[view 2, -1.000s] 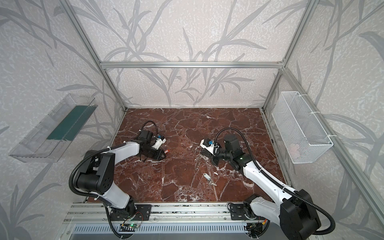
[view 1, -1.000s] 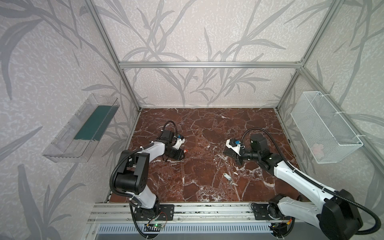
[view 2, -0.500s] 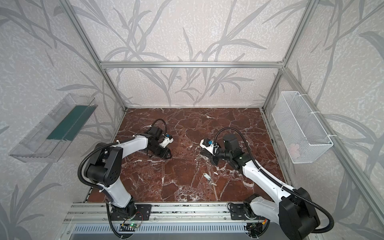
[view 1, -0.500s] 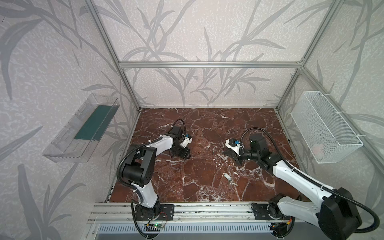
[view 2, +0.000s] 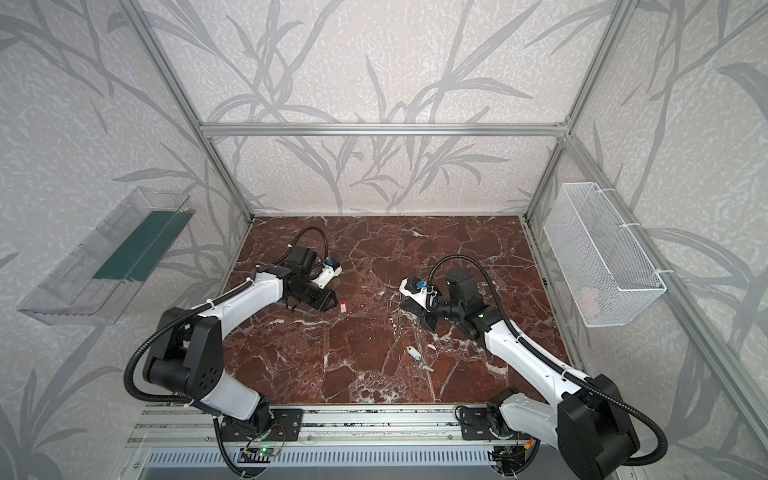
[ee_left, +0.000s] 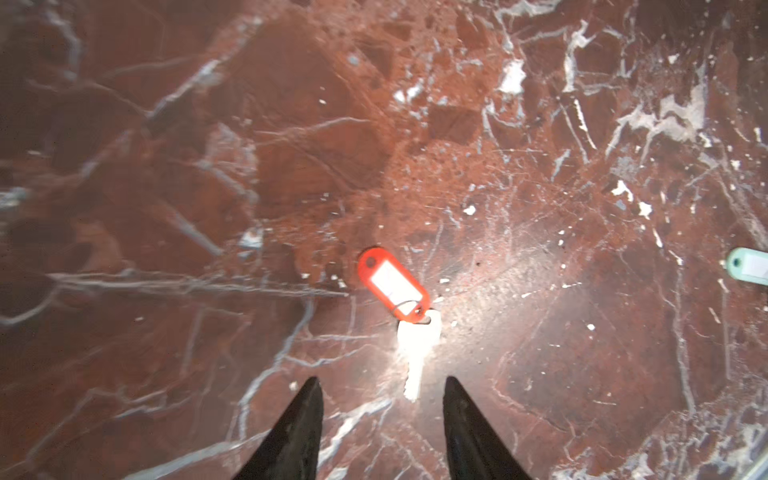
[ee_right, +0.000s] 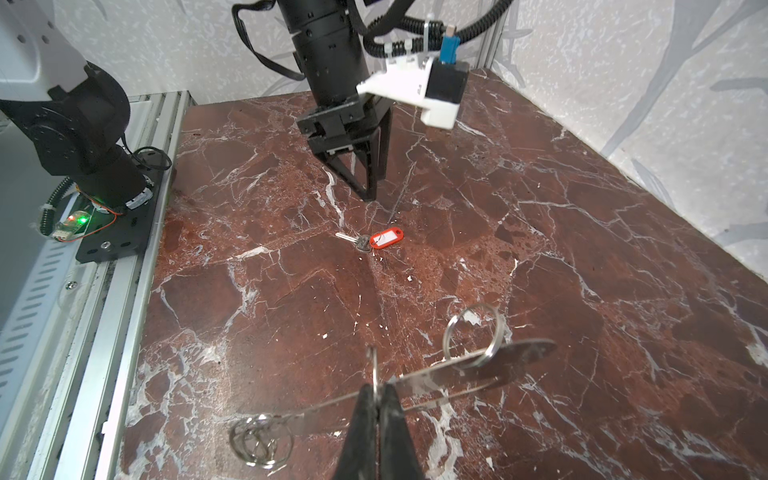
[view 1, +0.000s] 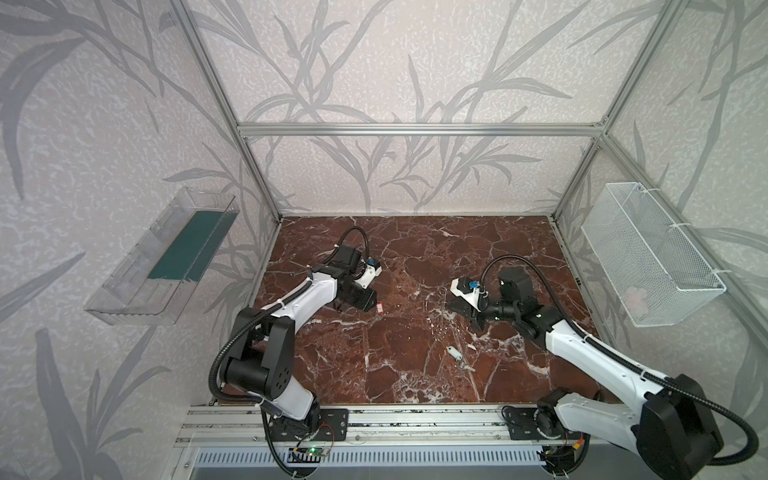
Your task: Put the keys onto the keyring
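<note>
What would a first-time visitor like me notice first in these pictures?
Probably the small silver key with a red-orange plastic tag, bright against the dark red marble-patterned tabletop. It lies just ahead of the left end effector, which stands open. Next comes the right end effector, over the right half of the tabletop, pinching a flat grey metal plate.

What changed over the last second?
The left gripper shifted only slightly in both top views, jaws open, close to the silver key with the red-orange tag; nothing grasped or released. Right gripper stays shut on the flat grey metal keyring; white-tagged key unmoved.
</note>
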Robot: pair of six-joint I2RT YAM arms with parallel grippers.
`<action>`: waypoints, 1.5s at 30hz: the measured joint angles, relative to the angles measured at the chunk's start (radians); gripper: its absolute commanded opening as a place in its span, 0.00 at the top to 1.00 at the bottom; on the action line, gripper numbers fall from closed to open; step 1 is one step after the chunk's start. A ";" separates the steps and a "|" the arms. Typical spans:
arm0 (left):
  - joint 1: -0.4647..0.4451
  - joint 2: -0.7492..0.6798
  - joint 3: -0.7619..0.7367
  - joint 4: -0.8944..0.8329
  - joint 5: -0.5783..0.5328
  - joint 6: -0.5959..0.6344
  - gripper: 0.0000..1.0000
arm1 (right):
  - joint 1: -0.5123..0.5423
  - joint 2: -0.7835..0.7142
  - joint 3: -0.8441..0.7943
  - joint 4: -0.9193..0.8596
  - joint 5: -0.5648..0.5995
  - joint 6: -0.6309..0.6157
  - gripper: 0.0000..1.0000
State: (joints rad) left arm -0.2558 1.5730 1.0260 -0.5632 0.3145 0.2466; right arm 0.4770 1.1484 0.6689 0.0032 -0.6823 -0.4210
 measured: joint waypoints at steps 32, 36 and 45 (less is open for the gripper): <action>-0.091 0.152 0.154 -0.105 -0.104 -0.732 0.56 | 0.000 0.000 0.000 0.000 0.001 -0.001 1.00; -0.089 0.151 0.147 -0.093 -0.078 -0.984 0.55 | 0.000 -0.013 -0.005 0.001 0.001 0.005 1.00; -0.116 0.151 0.143 -0.087 -0.136 -1.366 0.57 | 0.000 -0.040 -0.021 0.010 0.002 0.005 1.00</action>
State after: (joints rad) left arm -0.3721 1.7241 1.1687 -0.6502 0.1783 -1.1191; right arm 0.4770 1.1088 0.6476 0.0128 -0.6807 -0.4156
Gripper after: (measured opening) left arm 0.433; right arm 0.045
